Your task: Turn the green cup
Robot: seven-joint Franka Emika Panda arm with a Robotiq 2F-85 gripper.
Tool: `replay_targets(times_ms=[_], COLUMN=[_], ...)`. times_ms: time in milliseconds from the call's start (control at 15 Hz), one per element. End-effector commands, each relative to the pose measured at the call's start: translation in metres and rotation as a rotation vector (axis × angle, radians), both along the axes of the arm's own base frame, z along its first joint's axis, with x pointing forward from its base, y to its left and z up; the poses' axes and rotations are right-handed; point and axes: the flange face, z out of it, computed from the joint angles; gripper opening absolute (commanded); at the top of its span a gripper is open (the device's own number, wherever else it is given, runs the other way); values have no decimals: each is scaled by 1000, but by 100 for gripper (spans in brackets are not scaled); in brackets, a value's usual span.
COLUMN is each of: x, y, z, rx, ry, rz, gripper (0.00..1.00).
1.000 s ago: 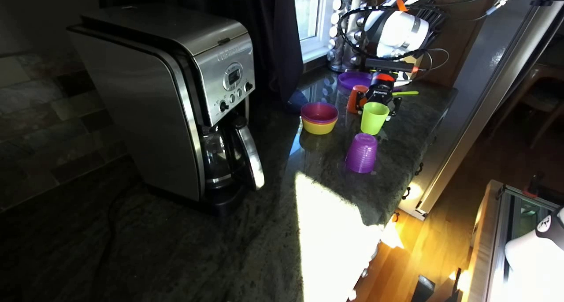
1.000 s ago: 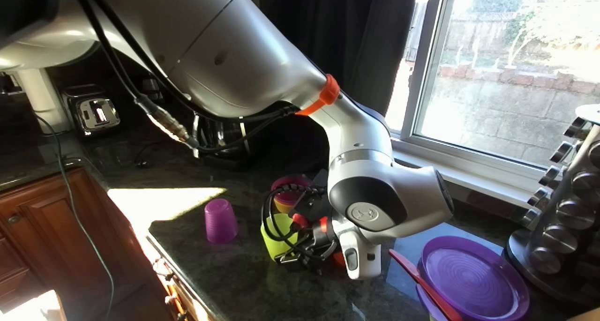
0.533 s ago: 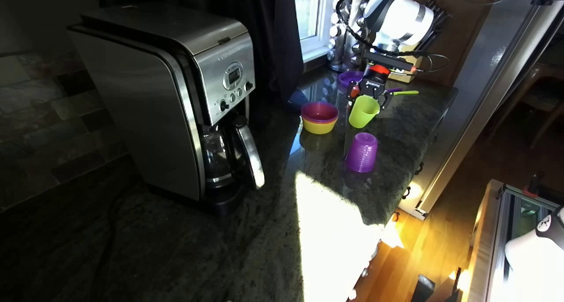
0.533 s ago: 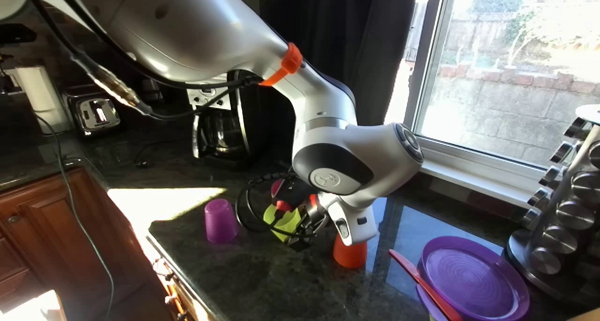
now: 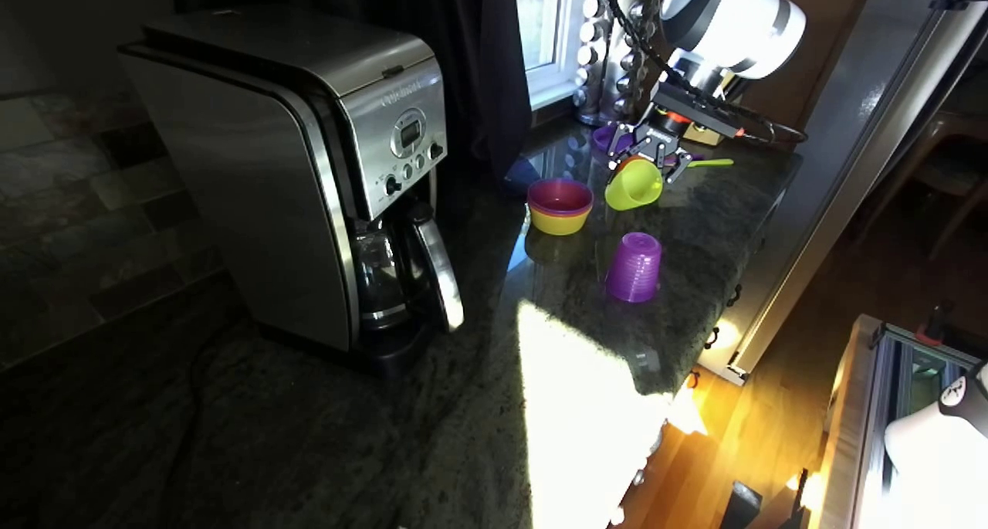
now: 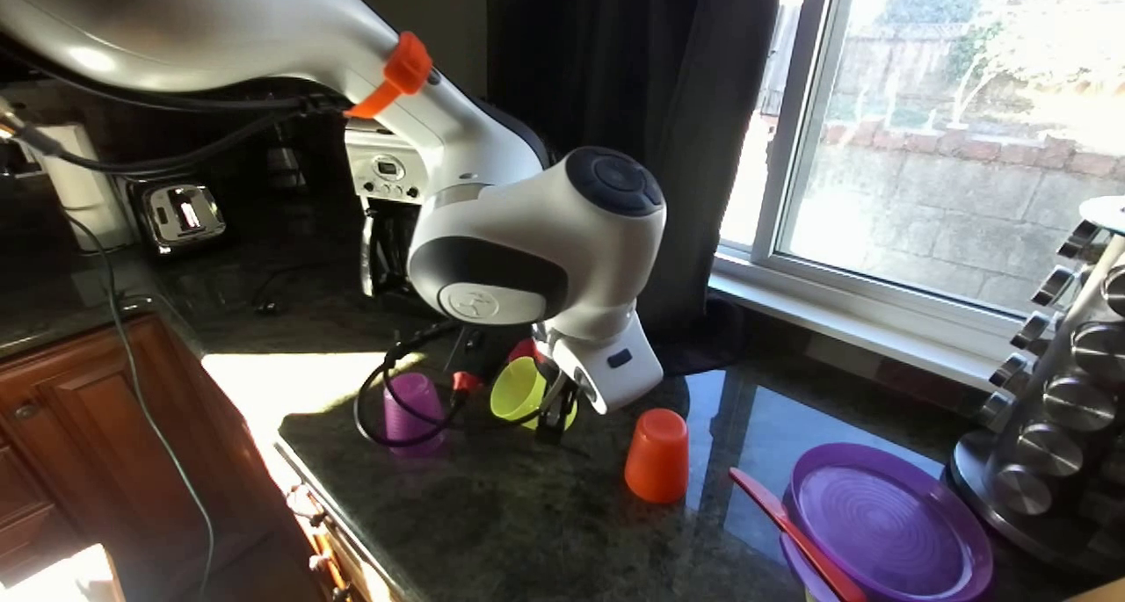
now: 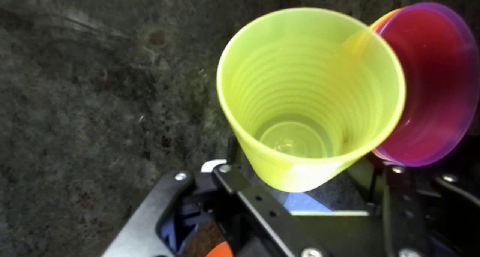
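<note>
End effector (image 5: 643, 169) pinches the tilted lime-green cup (image 7: 309, 99), translucent and finely ringed inside.

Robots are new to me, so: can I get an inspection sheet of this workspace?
Surface: dark stone countertop, with a sunlight patch.
Job's things: lime-green cup, strongly tilted.
Clutter: purple cup and orange cup, both upside down; nested bowls; red knife; purple plate.
Gripper: around the lime-green cup, apparently holding it.
Cables: black cables along the arm, partly hanging in a loop.
Surroundings: coffee maker, toaster, spice rack, window.
</note>
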Motion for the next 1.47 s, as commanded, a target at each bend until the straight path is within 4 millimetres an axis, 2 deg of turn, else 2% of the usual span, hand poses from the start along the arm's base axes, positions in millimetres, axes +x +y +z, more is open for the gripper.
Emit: replay_targets(times_ms=[0, 467, 667, 733, 867, 1267, 1333, 1400], x=[-32, -51, -53, -43, -41, -42, -45, -50], y=[14, 38, 57, 46, 54, 56, 52, 50], z=[18, 32, 34, 27, 30, 33, 26, 23], rx=[-110, -402, -413, -418, -414, -413, -480, -535], ry=[-117, -374, -405, -382, -391, -398, -426, -457], rz=[-7, -86, -71, -74, -61, -61, -75, -69], gripper=[43, 43, 43, 68, 68, 68, 43, 43])
